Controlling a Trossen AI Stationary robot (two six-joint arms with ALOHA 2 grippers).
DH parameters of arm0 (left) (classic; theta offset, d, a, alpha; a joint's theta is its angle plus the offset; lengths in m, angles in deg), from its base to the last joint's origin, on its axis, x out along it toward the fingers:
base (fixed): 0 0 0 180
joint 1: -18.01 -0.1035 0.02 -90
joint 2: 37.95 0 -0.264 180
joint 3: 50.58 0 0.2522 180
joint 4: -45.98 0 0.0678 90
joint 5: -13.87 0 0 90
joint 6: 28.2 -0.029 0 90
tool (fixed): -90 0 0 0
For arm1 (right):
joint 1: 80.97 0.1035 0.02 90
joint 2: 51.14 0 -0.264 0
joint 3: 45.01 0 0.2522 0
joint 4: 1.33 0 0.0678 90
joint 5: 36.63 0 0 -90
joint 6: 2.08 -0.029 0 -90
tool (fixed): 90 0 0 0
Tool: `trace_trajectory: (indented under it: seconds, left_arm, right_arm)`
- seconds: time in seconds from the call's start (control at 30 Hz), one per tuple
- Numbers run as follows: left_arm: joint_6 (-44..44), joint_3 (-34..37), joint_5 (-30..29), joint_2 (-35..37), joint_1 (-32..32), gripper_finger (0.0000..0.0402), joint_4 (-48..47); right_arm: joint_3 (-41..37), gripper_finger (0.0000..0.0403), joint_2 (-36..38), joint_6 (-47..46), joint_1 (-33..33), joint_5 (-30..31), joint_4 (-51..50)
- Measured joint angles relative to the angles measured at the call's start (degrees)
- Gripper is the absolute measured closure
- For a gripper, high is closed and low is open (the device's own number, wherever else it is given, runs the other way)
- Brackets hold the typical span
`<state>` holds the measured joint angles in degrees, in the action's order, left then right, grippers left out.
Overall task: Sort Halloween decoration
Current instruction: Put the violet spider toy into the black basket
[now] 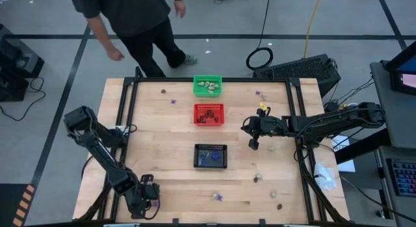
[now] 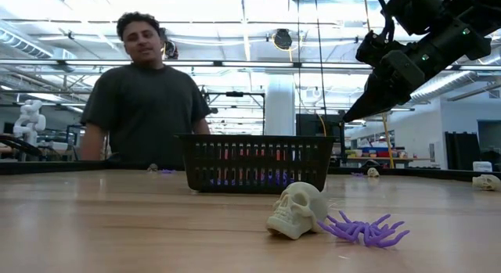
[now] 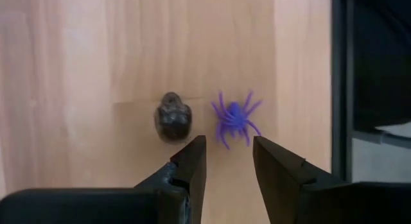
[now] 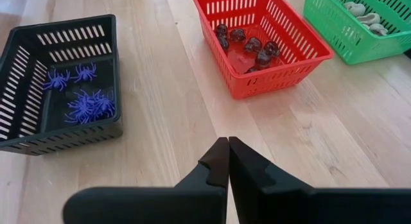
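My left hand [image 3: 228,163] hovers part open, holding nothing, over a purple spider [image 3: 234,119] on the tabletop [image 3: 77,70], a dark brown skull [image 3: 173,116] at its nine o'clock. My right hand [image 4: 228,153], pinched shut and empty, hangs above bare wood; black basket [image 4: 26,144] at ten o'clock, red basket [image 4: 302,60] at one.
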<state>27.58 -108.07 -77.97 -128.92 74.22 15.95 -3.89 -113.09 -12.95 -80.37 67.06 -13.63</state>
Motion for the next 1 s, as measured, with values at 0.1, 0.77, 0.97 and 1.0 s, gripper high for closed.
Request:
trace_trajectory:
  seconds: [0.1, 0.77, 0.97, 1.0]
  left_arm:
    - [0.91, 0.00, -1.42, -0.53, 0.05, 0.0278, 0.77]
    - [0.97, -0.15, -2.17, -4.12, 0.05, 0.0328, 4.10]
    - [0.76, -0.12, -1.58, -4.18, 0.02, 0.0365, 3.78]
    - [0.74, -0.11, -1.13, -4.18, 0.00, 0.0372, 3.77]
  right_arm:
    - [0.00, 0.0403, 0.00, 0.00, 0.00, 0.00, -0.01]
    - [0.00, 0.0403, 0.00, -0.02, 0.00, 0.00, -0.01]
    - [0.00, 0.0403, 0.00, -0.02, -0.01, 0.00, -0.01]
    - [0.00, 0.0403, 0.00, -0.01, -0.01, 0.00, -0.01]
